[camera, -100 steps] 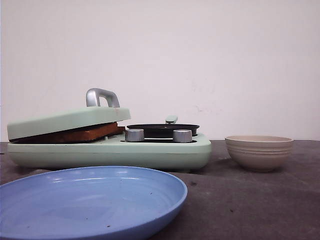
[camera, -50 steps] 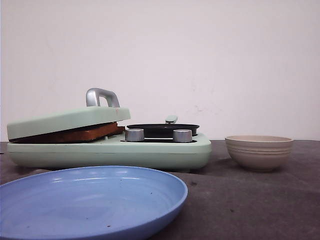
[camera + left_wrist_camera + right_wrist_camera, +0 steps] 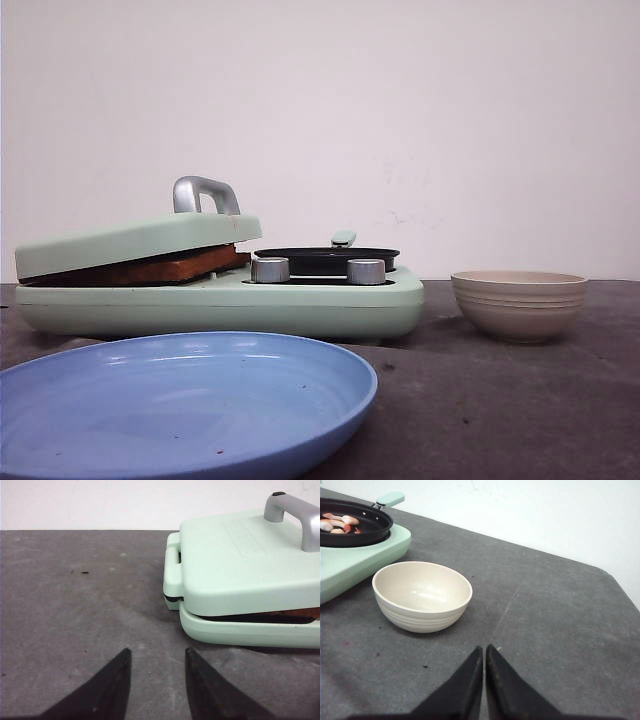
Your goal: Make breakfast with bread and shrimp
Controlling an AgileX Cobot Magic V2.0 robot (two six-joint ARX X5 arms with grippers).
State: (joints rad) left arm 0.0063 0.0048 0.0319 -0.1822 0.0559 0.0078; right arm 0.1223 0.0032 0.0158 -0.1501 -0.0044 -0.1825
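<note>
- You have a dark grey table (image 3: pixel 500 400) running across all three views, with a plain white wall behind it.
- Your biggest object is the mint-green breakfast maker (image 3: pixel 300 305), standing on the table towards the left of the front view. Its hinged lid (image 3: pixel 135 243), with a silver handle (image 3: pixel 205 193) on top, is tilted down and not fully shut.
- In front of the appliance, nearest the front camera, you see a blue plate (image 3: pixel 190 400) lying flat on the table.
- To the right of the appliance, just beside it, you have a beige bowl (image 3: pixel 422 596) standing upright with nothing in it.
- On the right half of the appliance sits a small black pan (image 3: pixel 355 527) with a mint handle. Two silver knobs (image 3: pixel 269 269) stand in front of it in the front view.
- The bread (image 3: pixel 160 268) is pressed between the lid and the base; you can see only its browned edge in the gap.
- Inside the pan you can make out the shrimp (image 3: pixel 340 522), pink and white pieces.
- Your left gripper (image 3: pixel 155 680) hovers over bare table near the hinge end of the appliance, its fingers spread and holding nothing.
- Your right gripper (image 3: pixel 484 680) hangs over the table near the bowl, its fingers pressed together with nothing between them.
</note>
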